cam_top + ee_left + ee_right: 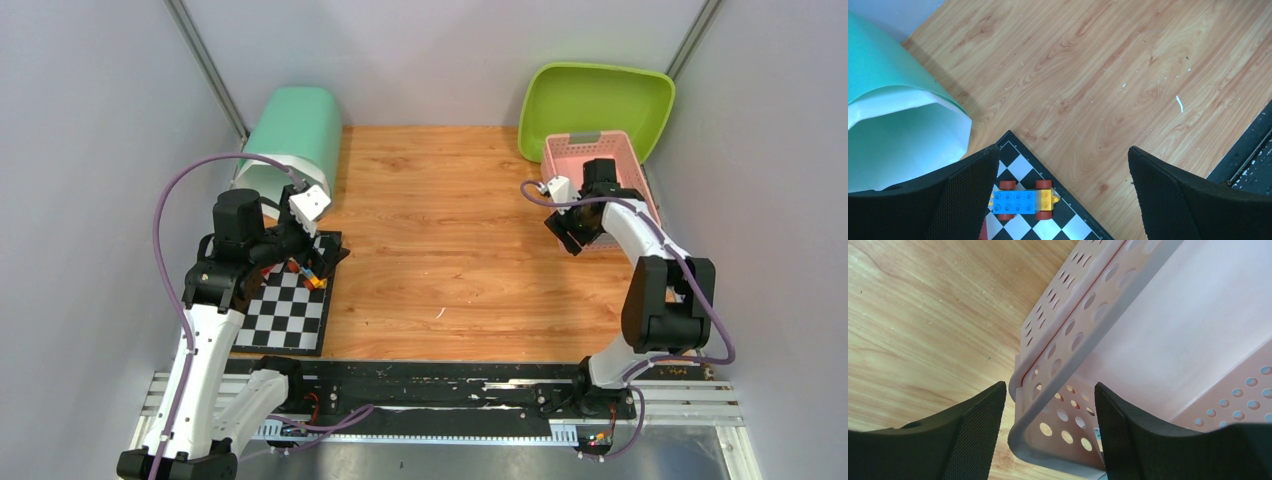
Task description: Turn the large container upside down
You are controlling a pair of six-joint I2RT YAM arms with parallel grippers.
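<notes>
pink basket (592,142) at the far right of the table (450,250), long axis running away from the bases, its near left wall standing between the half-open, ungripping jaws of the nearer right gripper (1048,390); left gripper (1063,155) wide open, empty, well apart

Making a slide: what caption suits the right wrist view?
Open right gripper straddling a rim corner of the pink perforated basket, wooden table alongside.
</notes>
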